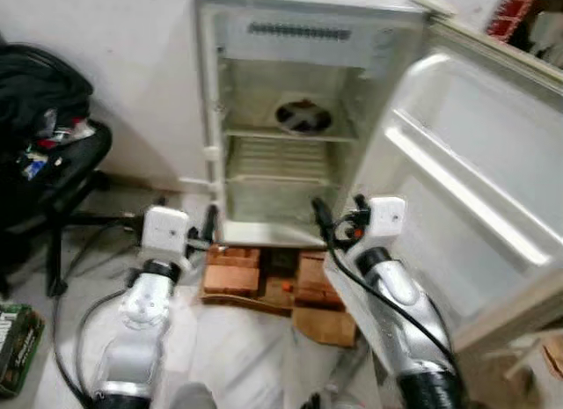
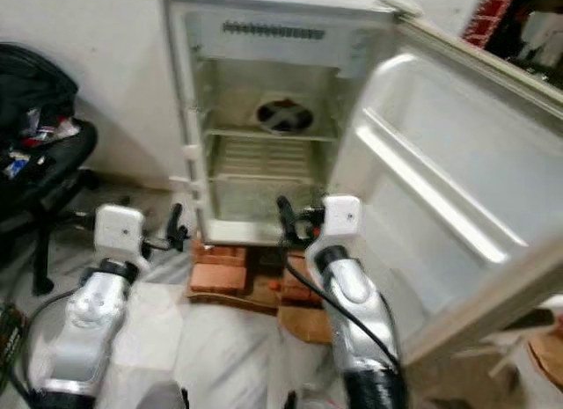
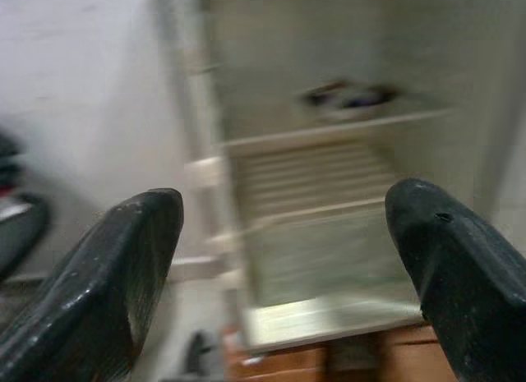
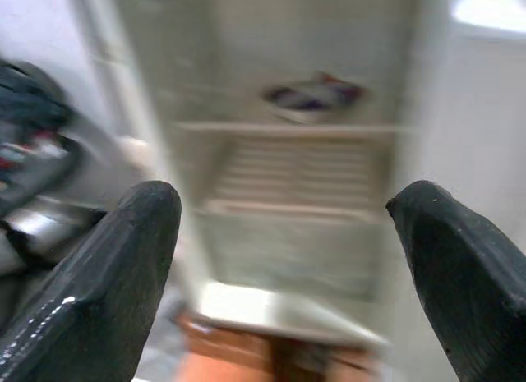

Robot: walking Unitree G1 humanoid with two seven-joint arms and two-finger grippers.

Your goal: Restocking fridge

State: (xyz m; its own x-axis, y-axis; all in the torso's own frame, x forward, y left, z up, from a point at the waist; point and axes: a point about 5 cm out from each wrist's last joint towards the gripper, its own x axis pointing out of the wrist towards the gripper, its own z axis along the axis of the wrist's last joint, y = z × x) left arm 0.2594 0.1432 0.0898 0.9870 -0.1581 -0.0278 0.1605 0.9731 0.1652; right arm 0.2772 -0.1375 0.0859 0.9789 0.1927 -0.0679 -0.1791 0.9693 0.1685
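Facing open fridge (image 1: 290,154) | left hand (image 3: 283,267), right hand (image 4: 283,267) spread, empty

Home corner: fridge (image 1: 290,119), office chair (image 1: 53,176)

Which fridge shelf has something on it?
The upper shelf, holding a round dark-and-white dish. The ribbed lower shelf beneath it looks bare.

The fridge (image 1: 290,119) stands with its door (image 1: 475,180) swung wide, a bowl (image 1: 303,116) on its shelf.
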